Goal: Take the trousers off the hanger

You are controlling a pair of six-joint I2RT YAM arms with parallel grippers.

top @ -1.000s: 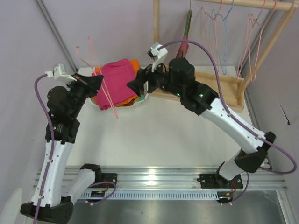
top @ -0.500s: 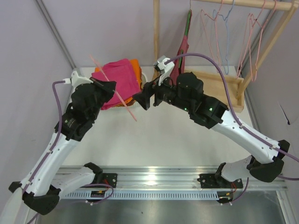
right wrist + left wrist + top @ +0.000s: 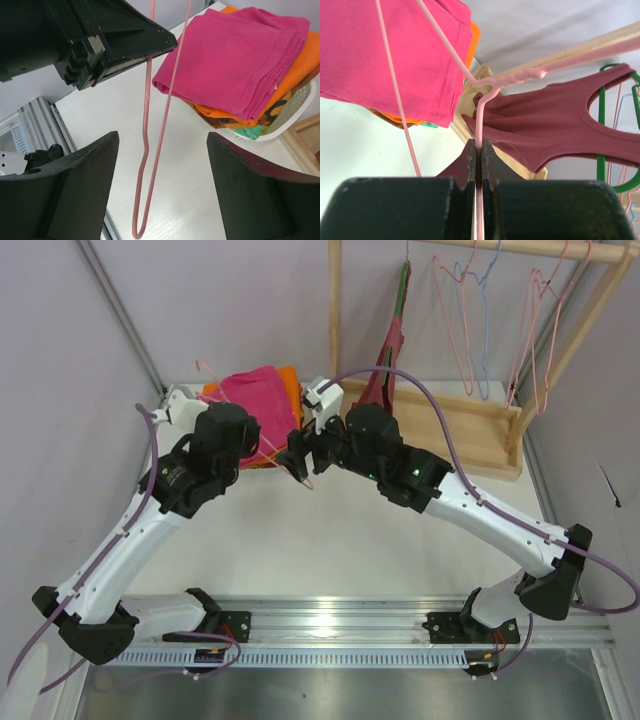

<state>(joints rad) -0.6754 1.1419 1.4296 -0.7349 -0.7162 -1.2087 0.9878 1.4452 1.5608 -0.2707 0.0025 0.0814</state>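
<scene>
Your left gripper (image 3: 478, 150) clamps the hanger (image 3: 520, 76), its loop hanging between your right gripper's (image 3: 162, 155) spread fingers, trousers (image 3: 235, 55) lying beyond.

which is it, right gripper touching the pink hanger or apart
Apart. The right wrist view shows the right gripper open, the pink hanger hanging between its fingers with bare table visible on either side.

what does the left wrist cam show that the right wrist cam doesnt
Only left wrist: a dark maroon sleeveless garment on a green hanger. Only right wrist: the grey metal rail at the table's edge and the open right gripper. Both: the thin light-pink wire hanger clamped in the shut left gripper, and the folded magenta-pink trousers on an orange folded cloth.
</scene>
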